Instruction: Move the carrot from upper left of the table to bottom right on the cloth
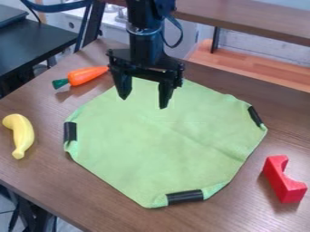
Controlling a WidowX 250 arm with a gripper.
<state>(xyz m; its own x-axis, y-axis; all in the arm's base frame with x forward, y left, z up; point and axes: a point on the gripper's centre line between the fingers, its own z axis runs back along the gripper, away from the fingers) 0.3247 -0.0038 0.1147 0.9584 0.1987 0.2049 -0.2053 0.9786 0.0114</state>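
One end effector (144,103) hangs open above green cloth (160,149), near the carrot (88,75).

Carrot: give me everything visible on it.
The carrot is orange, tapered, smooth and plastic-looking, with a dark green stub at its thick end. It lies on its side on the brown table, upper left, off the green cloth. Stub points left, tip right, toward the gripper; tip and gripper don't touch.
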